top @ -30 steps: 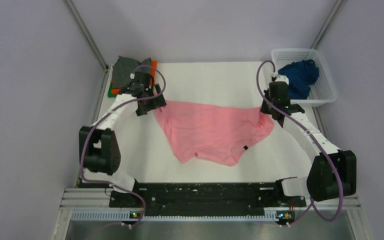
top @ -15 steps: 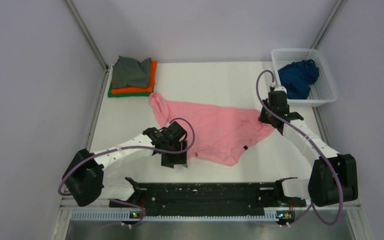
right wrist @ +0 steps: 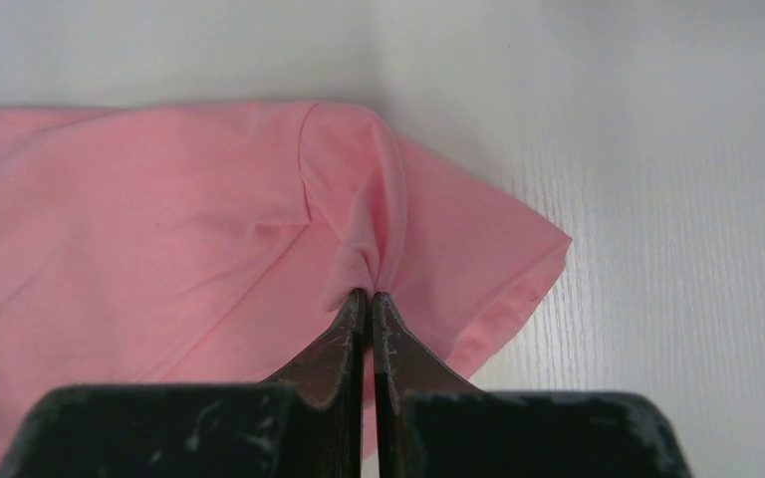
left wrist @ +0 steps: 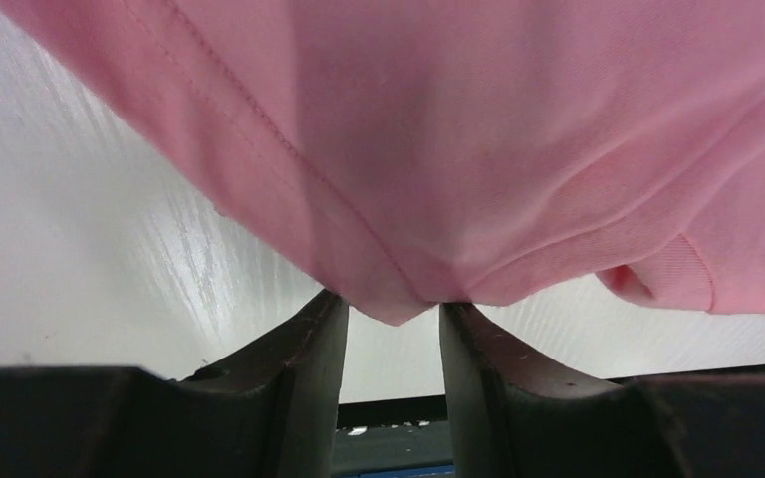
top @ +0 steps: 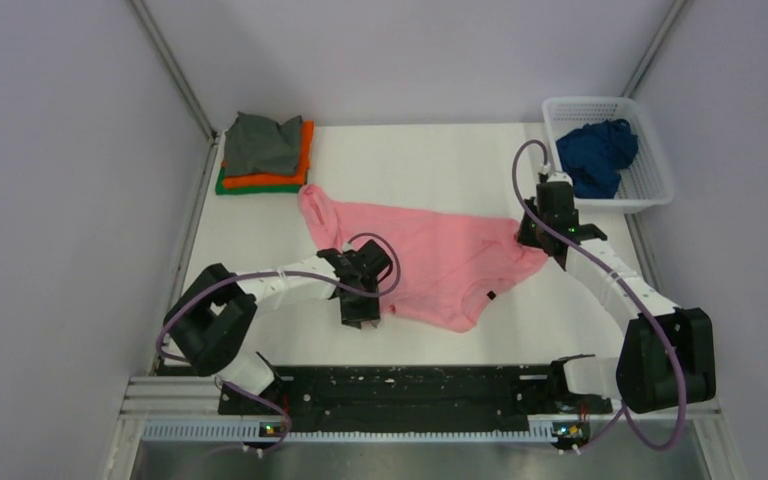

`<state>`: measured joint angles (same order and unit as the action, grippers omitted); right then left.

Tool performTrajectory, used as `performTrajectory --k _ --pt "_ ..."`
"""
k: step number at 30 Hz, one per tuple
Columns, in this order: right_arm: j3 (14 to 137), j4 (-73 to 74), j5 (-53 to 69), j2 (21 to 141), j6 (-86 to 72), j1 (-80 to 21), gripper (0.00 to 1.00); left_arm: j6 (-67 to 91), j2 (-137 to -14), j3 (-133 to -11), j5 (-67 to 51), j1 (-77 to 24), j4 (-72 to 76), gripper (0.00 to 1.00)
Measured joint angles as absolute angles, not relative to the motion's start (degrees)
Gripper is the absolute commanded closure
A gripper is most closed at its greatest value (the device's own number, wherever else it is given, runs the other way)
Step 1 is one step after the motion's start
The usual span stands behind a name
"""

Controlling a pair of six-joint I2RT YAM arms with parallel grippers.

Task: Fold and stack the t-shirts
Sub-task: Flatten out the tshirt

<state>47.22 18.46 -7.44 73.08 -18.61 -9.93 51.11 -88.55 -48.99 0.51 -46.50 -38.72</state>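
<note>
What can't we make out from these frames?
Top view: left end effector fingertips hidden under its own wrist; contact with the pink t-shirt unclear.
Top view: blue t-shirt crumpled in the basket; one garment or several, cannot tell.
Top view: green t-shirt mostly under the orange t-shirt and grey t-shirt.
Top view: neck label too small to read.
Right wrist view: right end effector pinches pink cloth; frame edge cuts off the rest.
</note>
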Motion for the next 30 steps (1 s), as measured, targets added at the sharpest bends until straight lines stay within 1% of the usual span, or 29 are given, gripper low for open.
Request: performTrajectory --k 2,4,5,6,7,8,14,18,20,26,30 --pt "47.2 18.5 -7.4 73.1 -18.6 -9.9 1.00 51.1 -88.7 -49.2 0.8 -46.5 -37.8 0.62" --pt "47.2 18.5 -7.4 73.1 -18.6 -9.9 1.00 51.2 -88.7 -49.2 1.2 -46.5 -37.4 0.75" --pt "47.2 18.5 -7.4 73.1 -18.6 -9.9 1.00 51.3 -88.7 -49.2 1.3 -46.5 -37.3 0.85" --pt "47.2 18.5 -7.4 73.1 -18.6 -9.9 1.00 51.4 -88.7 -49.3 1.4 -46.5 -37.3 0.89" --pt "47.2 18.5 -7.4 73.1 -18.6 -9.9 1.00 51.4 -88.7 -49.4 1.4 -46.5 -37.3 0.96" --pt "47.2 18.5 -7.4 73.1 -18.6 -9.9 1.00 51.5 -88.7 -49.5 1.4 -46.5 -37.3 1.00" --pt "47.2 19.0 -7.4 73.1 -18.6 -9.9 1.00 51.9 -87.0 -50.6 1.8 -46.4 -38.9 1.00" --pt "47.2 19.5 -7.7 72.4 -18.5 -9.9 1.00 52.1 -80.6 -51.4 2.4 -44.3 -41.8 1.00" --pt "47.2 19.8 -8.1 71.3 -18.5 -9.9 1.00 51.7 -76.5 -52.6 2.7 -41.5 -42.8 1.00" --pt "49.6 21.1 -10.4 67.2 -17.8 -9.9 1.00 48.1 -66.2 -59.4 8.4 -34.0 -44.0 1.00" --pt "55.7 22.4 -12.4 64.8 -16.7 -9.9 1.00 43.7 -62.7 -66.8 14.6 -32.2 -43.6 1.00"
